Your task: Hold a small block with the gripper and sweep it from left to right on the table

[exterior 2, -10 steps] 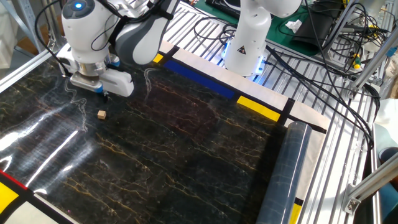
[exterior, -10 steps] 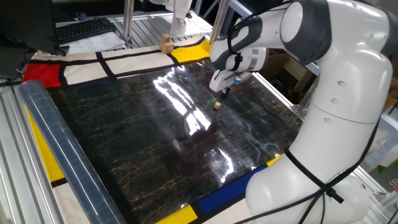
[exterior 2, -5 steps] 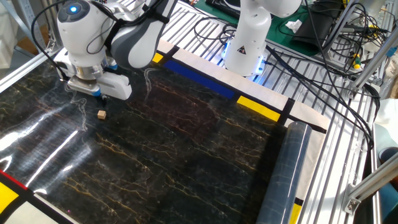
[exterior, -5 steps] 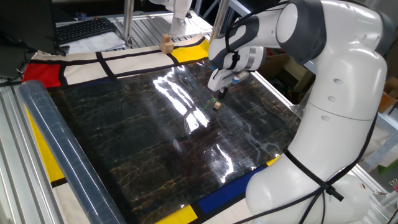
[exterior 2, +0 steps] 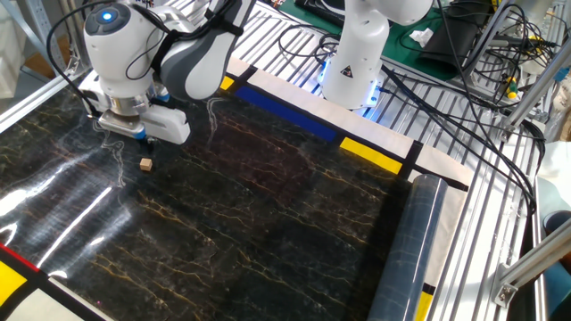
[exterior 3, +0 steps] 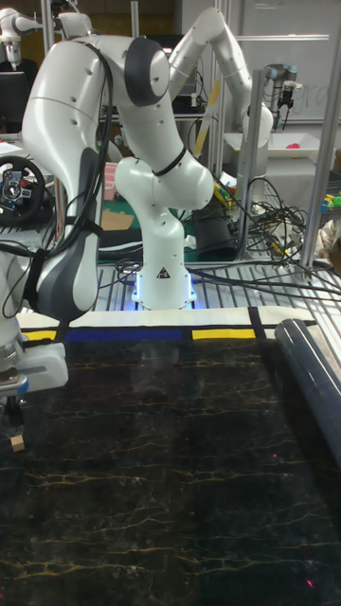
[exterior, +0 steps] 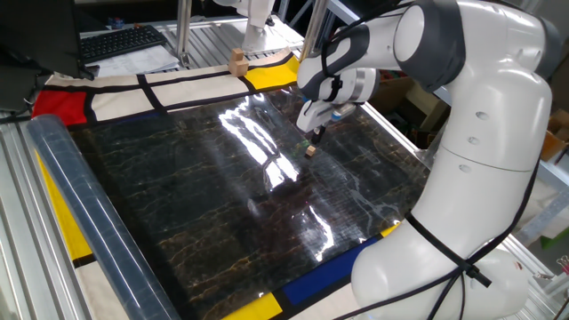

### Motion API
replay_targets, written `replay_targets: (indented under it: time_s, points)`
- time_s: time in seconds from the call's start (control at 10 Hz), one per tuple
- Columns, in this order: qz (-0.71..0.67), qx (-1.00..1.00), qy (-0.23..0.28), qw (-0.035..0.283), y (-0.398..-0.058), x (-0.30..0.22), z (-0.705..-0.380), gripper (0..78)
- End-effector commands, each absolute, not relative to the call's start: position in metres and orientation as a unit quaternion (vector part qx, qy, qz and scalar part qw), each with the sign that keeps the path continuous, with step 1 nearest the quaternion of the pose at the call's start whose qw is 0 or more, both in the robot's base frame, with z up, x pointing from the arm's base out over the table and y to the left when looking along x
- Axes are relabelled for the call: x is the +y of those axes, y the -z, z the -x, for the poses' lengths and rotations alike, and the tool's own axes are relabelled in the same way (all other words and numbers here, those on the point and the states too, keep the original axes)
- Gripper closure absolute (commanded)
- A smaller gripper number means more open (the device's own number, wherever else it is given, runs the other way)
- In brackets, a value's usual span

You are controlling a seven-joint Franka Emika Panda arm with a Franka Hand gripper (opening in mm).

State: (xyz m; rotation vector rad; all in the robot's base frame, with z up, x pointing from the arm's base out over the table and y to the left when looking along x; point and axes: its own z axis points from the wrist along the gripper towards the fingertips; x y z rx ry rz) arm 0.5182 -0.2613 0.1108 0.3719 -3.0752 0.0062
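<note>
Your gripper (exterior: 318,135) has drifted slightly over the last second and hovers above the block (exterior: 311,151) on the tabletop (exterior: 222,204); nothing grasped, fingers shut.

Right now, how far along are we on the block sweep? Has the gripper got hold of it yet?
Done: the arm is positioned close to the small block. In hand: the gripper hovers just above and beside the block, which sits free on the table, not gripped; the jaws are shut. Left: descend, close on the block, then sweep it left to right.
</note>
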Motion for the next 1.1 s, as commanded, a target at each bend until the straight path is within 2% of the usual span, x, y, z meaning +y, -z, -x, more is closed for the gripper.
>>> replay_targets:
  time_s: [0.1, 0.2, 0.4, 0.6, 0.7, 0.8, 0.9, 1.0, 1.1]
  points:
    - [-0.118, -0.993, -0.008, 0.024, -0.115, -0.264, -0.524, 77.6]
    - [-0.084, -0.996, -0.001, 0.036, -0.116, -0.265, -0.526, 77.6]
    - [-0.005, -1.000, 0.007, 0.029, -0.116, -0.265, -0.526, 77.6]
    - [0.172, -0.984, 0.031, 0.036, -0.117, -0.264, -0.526, 77.6]
    - [0.151, -0.988, 0.027, 0.034, -0.117, -0.265, -0.526, 77.6]
    - [0.040, -0.999, -0.004, 0.022, -0.116, -0.267, -0.526, 77.6]
    - [-0.079, -0.995, -0.053, -0.009, -0.113, -0.272, -0.526, 77.6]
    - [-0.121, -0.991, -0.061, -0.014, -0.112, -0.274, -0.527, 77.6]
    - [-0.121, -0.992, -0.044, -0.015, -0.112, -0.275, -0.526, 77.6]
